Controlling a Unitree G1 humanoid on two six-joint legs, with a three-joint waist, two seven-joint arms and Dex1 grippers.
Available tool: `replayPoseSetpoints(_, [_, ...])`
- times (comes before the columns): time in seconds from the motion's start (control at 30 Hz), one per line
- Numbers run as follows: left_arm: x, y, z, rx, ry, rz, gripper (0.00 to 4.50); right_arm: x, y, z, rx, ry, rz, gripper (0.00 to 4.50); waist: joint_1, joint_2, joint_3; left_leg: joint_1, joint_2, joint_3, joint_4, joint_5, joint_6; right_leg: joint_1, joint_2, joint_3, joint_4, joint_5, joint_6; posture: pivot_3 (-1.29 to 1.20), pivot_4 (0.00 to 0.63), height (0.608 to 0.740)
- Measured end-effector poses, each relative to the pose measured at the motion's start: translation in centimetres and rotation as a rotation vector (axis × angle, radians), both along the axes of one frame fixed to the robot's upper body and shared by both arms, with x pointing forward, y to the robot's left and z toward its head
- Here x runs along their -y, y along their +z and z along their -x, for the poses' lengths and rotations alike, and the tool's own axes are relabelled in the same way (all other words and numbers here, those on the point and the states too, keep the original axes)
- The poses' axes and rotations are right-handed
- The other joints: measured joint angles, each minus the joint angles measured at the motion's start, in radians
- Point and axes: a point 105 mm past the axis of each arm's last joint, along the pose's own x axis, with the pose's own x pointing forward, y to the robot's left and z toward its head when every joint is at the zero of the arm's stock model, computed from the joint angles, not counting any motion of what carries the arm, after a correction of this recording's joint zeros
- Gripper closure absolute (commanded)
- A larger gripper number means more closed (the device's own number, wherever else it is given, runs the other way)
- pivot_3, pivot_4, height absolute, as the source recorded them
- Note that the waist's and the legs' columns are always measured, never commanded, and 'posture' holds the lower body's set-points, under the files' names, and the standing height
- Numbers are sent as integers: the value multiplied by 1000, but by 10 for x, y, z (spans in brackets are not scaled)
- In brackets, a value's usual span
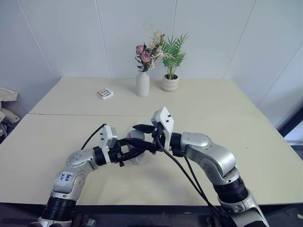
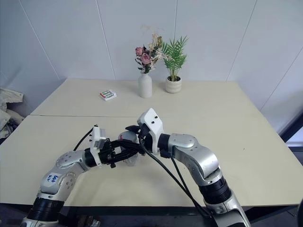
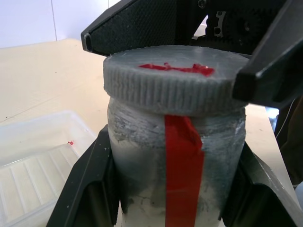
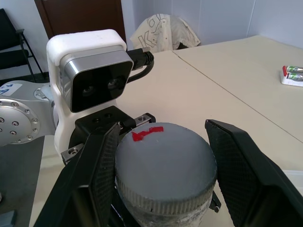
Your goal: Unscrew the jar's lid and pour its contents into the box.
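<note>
My left gripper (image 1: 134, 152) is shut on the jar (image 3: 180, 156), a cloudy silvery cylinder with a red stripe, held upright above the table with a black finger on either side. The grey ribbed lid (image 4: 163, 156), marked with red, sits on top of the jar. My right gripper (image 4: 161, 128) comes in from the right, and its two black fingers are shut on the lid's rim. The contents are hidden behind the jar's cloudy wall. The clear shallow box (image 3: 28, 142) lies on the table just below and beside the jar.
At the table's far side stand a white vase with flowers (image 1: 142, 83) and a round white plant pot (image 1: 170, 83). A green-and-white packet (image 1: 105, 93) lies to their left. A seam crosses the beige table (image 1: 227, 118).
</note>
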Motion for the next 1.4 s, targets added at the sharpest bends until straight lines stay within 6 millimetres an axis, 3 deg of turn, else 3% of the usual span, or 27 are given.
replayPoseSetpoints(0.3, [1,-1,2,0,-22,-6,2366,3,-2,0,0,42,7,1960,0,0,0,0,0,0,2,0,0,0,0,0,1,0,0,0,150,740])
replayPoseSetpoints(0.9, [23,14,20,66,-369,-83,2366,31,13,15,68,484,108,1960,-2,0,0,0,0,0,4,0,0,1,1,0,1,1,1,0,150,740])
replayPoseSetpoints(1.23, [20,14,20,65,-375,-99,2366,30,13,12,89,542,113,1960,-3,0,0,0,0,0,5,0,0,1,1,0,2,1,1,0,150,740])
replayPoseSetpoints(1.4, [11,11,18,50,-322,-89,2366,33,9,10,63,537,123,197,-4,0,0,0,0,0,5,0,0,1,1,0,3,1,1,0,150,740])
